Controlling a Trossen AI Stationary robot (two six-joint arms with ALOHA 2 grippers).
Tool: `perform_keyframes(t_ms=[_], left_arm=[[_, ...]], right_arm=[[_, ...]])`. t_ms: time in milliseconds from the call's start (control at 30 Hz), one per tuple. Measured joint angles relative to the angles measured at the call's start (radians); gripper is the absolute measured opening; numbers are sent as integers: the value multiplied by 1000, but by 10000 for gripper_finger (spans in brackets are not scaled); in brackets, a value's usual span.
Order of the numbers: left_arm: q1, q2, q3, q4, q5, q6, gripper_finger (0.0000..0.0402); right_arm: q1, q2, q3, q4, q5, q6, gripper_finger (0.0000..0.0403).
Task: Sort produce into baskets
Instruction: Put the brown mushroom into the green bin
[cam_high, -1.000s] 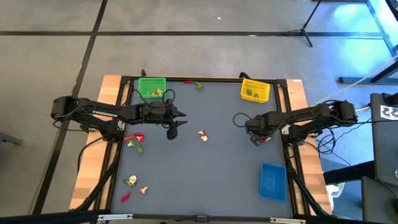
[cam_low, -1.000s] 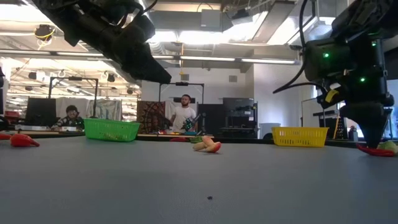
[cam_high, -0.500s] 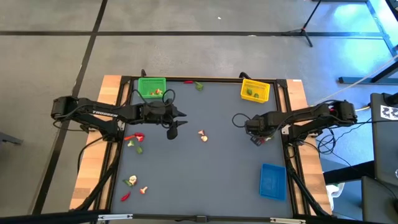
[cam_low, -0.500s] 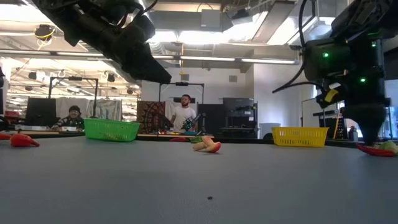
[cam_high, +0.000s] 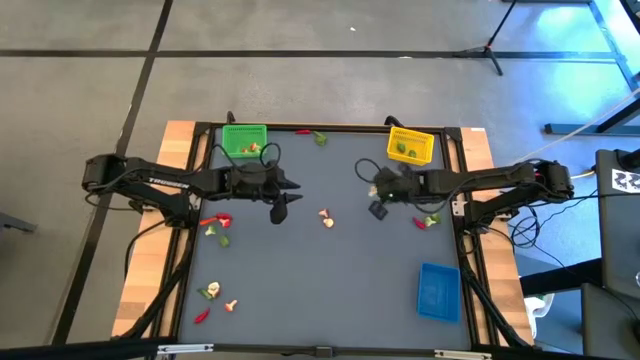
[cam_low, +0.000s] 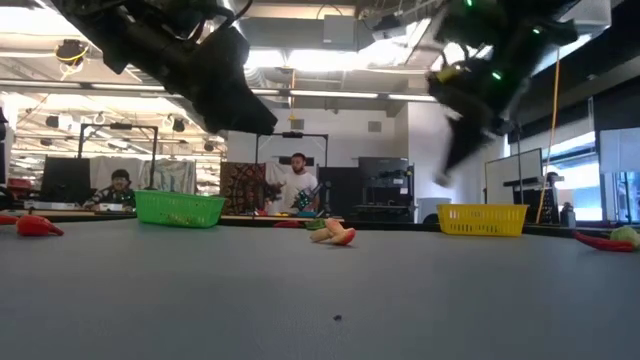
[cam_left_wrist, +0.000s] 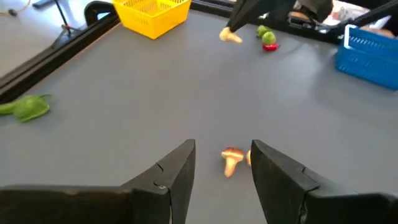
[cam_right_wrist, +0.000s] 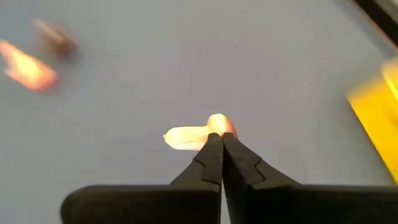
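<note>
Right gripper (cam_right_wrist: 219, 138) carrying pale mushroom piece (cam_right_wrist: 194, 134) above desk (cam_high: 330, 280), near yellow basket (cam_high: 410, 146); fingers clamped on its very end. Risk: thin tip pinch slipping, piece dropping short. Left gripper (cam_left_wrist: 221, 163) hovering, fingers apart, over bare table.

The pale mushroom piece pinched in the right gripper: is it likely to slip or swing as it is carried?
The right gripper is shut on the mushroom piece by one end only, with most of it sticking out sideways, so it could probably pivot or slip. It looks tiny and likely light. It holds its shape, so it seems fairly stiff.
</note>
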Motion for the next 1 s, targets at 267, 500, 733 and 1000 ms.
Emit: perform_keyframes(t_ms=[267,500,733,1000], left_arm=[[-68,79,-1,183,0,-102,150],[-107,166,-1,319,-1,-179,150],[-101,176,-1,317,-4,-206,178],[-84,176,-1,316,-23,-231,232]], right_arm=[[0,50,2,501,-81,-264,1],[0,164,0,758,-225,-404,1],[0,227,0,898,-311,-510,1],[0,229,0,894,-315,-515,1]])
